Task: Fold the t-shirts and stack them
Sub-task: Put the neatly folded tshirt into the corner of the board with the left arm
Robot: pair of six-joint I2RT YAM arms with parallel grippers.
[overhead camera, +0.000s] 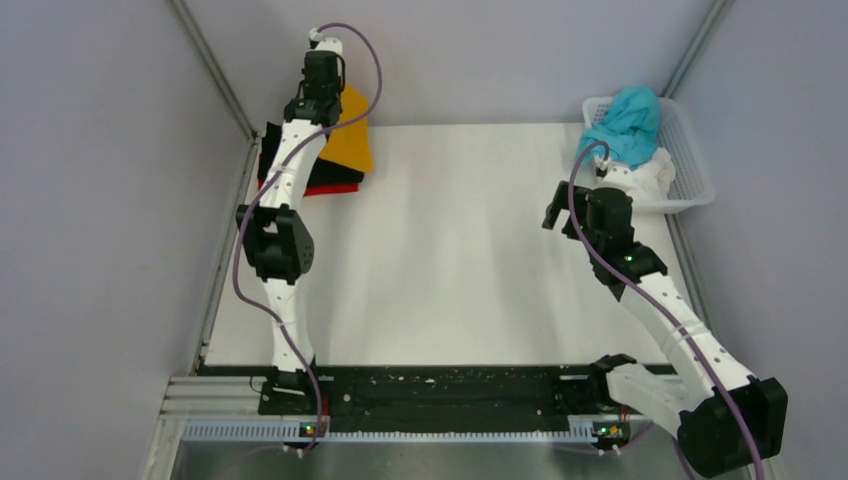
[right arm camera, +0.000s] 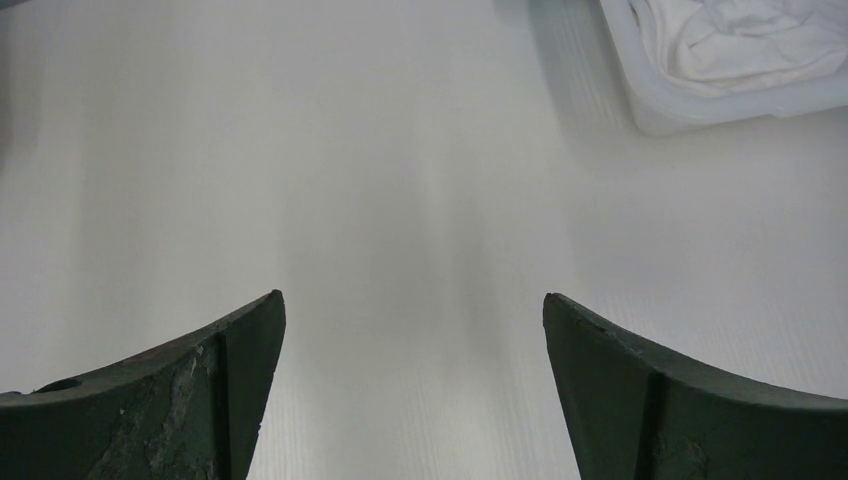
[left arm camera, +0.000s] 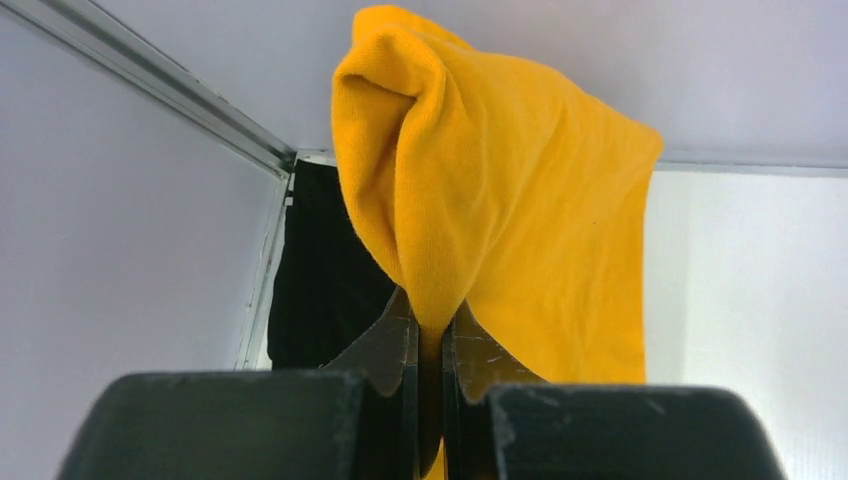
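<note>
My left gripper (overhead camera: 325, 100) is at the far left corner, shut on the orange t-shirt (overhead camera: 350, 140), which hangs from it over the pile. In the left wrist view the orange cloth (left arm camera: 500, 180) is pinched between the fingers (left arm camera: 400, 345). Below it lie the black t-shirt (left arm camera: 325, 280) and the red t-shirt (overhead camera: 335, 188), stacked at the far left. My right gripper (right arm camera: 412, 300) is open and empty above the bare table, near the basket. The teal t-shirt (overhead camera: 628, 122) and white t-shirt (overhead camera: 655, 175) are crumpled in the basket; the white one also shows in the right wrist view (right arm camera: 740, 40).
The white lattice basket (overhead camera: 695, 160) stands at the far right corner of the table (overhead camera: 460, 250). Grey walls enclose the table on the left, back and right. A black rail (overhead camera: 440, 395) runs along the near edge between the arm bases.
</note>
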